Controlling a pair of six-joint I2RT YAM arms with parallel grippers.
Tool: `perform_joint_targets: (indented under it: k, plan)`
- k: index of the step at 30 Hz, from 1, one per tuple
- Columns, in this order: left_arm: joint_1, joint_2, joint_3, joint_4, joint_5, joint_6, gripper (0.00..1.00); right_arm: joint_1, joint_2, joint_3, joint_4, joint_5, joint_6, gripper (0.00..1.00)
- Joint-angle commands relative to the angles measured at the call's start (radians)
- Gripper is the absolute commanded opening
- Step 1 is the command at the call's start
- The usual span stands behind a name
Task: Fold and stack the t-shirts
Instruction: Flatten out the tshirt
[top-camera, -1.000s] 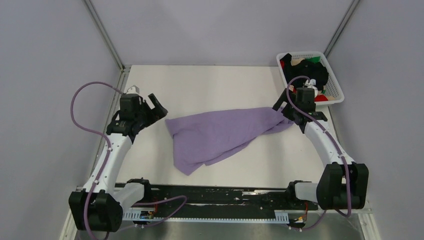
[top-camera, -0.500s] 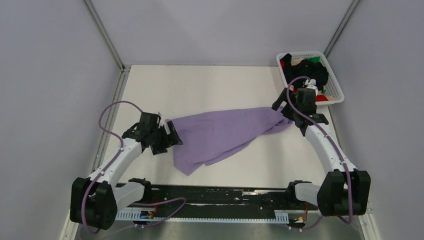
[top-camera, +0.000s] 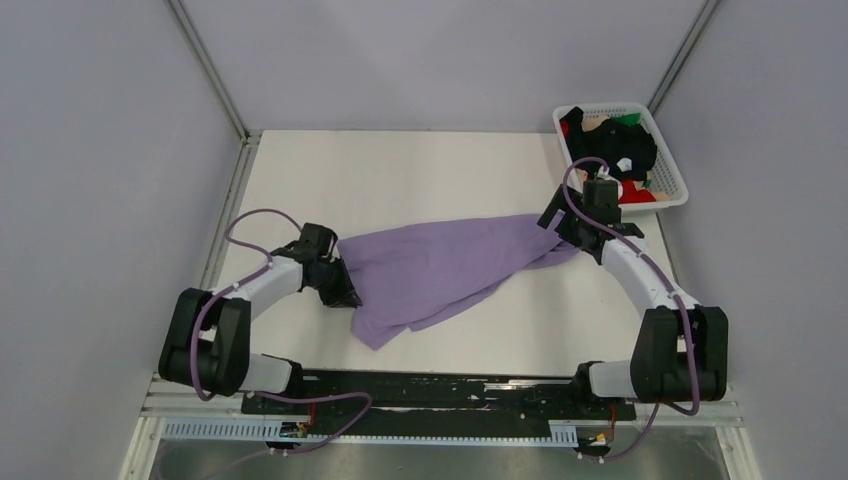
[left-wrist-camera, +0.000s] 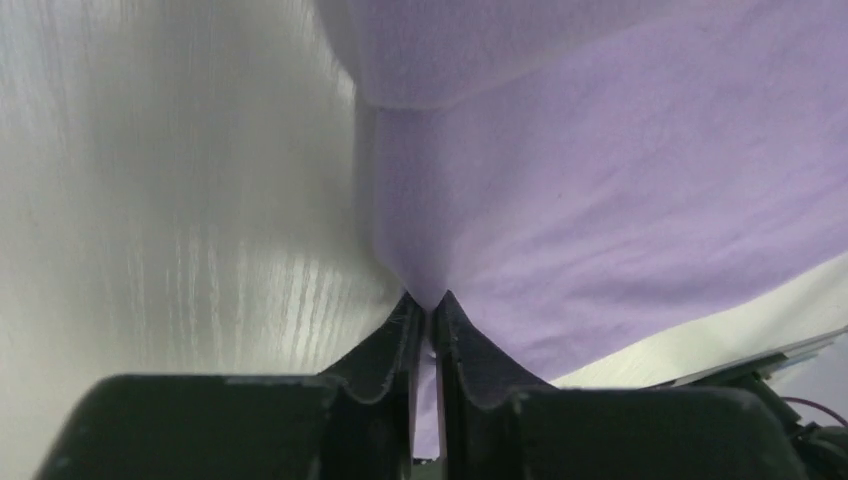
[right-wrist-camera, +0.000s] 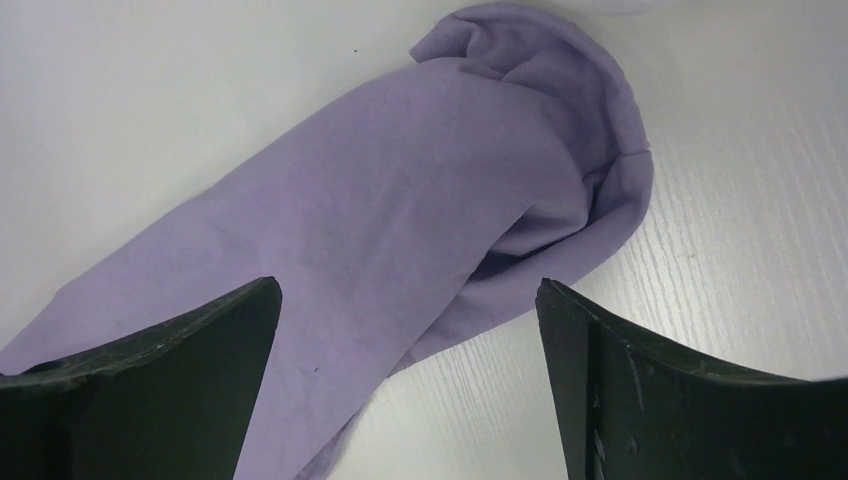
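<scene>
A lavender t-shirt (top-camera: 440, 268) lies crumpled across the middle of the white table. My left gripper (top-camera: 349, 296) sits low at its left edge. In the left wrist view the left gripper (left-wrist-camera: 427, 302) is shut, with a pinch of the lavender t-shirt (left-wrist-camera: 600, 190) between its tips. My right gripper (top-camera: 566, 232) hovers over the shirt's bunched right end. Seen from the right wrist, the right gripper (right-wrist-camera: 408, 287) stands wide open above the lavender t-shirt (right-wrist-camera: 400, 200), holding nothing. Black (top-camera: 632, 146), red (top-camera: 631, 193), green (top-camera: 628, 118) and beige (top-camera: 602, 126) t-shirts lie in the basket.
A white lattice basket (top-camera: 600, 107) stands at the table's far right corner, just behind the right arm. Grey walls close in the table (top-camera: 400, 175) on three sides. A black rail with cables runs along the near edge between the arm bases.
My left arm swung down and right to the shirt's left edge and its jaws shut on the cloth. My right gripper stayed open and barely moved.
</scene>
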Motion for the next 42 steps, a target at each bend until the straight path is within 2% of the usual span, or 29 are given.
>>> perform_joint_targets:
  k: [1, 2, 9, 16, 18, 20, 22, 23, 24, 29, 35, 39, 42]
  plan:
    - [-0.004, 0.057, 0.05, 0.009, 0.03, 0.029, 0.05, 0.002, 0.026, 0.001, 0.084, -0.008, 0.021, 0.98]
    - [-0.004, 0.053, 0.055, -0.006, 0.039, 0.032, 0.0, 0.002, 0.042, 0.001, 0.096, -0.008, 0.022, 0.97]
    - [-0.004, -0.063, 0.113, -0.094, 0.024, 0.055, 0.0, 0.002, 0.179, 0.052, 0.143, 0.003, 0.052, 0.84]
    - [-0.004, -0.155, 0.155, -0.121, 0.022, 0.059, 0.0, 0.002, 0.279, 0.088, 0.155, 0.076, 0.071, 0.77]
    - [-0.003, -0.164, 0.157, -0.119, 0.026, 0.062, 0.0, 0.002, 0.304, 0.102, 0.162, 0.083, 0.07, 0.61]
    - [-0.004, -0.171, 0.163, -0.093, 0.043, 0.06, 0.0, 0.002, 0.314, 0.108, 0.184, 0.083, 0.074, 0.33]
    - [-0.004, -0.18, 0.184, -0.065, 0.052, 0.058, 0.0, 0.002, 0.31, 0.117, 0.206, 0.089, 0.072, 0.11]
    - [-0.004, -0.188, 0.198, -0.053, 0.051, 0.06, 0.0, 0.002, 0.299, 0.124, 0.21, 0.094, 0.068, 0.03]
    - [-0.004, -0.194, 0.225, -0.047, 0.042, 0.065, 0.0, 0.002, 0.276, 0.129, 0.212, 0.096, 0.063, 0.0]
    - [-0.004, -0.292, 0.376, 0.005, -0.04, 0.097, 0.0, 0.002, 0.094, 0.123, 0.218, 0.045, 0.009, 0.0]
    - [-0.004, -0.412, 0.544, 0.024, -0.191, 0.152, 0.0, 0.003, -0.181, 0.119, 0.192, -0.121, -0.024, 0.0]
    - [-0.004, -0.483, 0.644, 0.017, -0.303, 0.177, 0.0, 0.002, -0.35, 0.148, 0.147, -0.13, -0.051, 0.0]
    - [-0.004, -0.546, 0.691, 0.055, -0.336, 0.188, 0.0, 0.002, -0.458, 0.205, 0.1, -0.16, -0.069, 0.0]
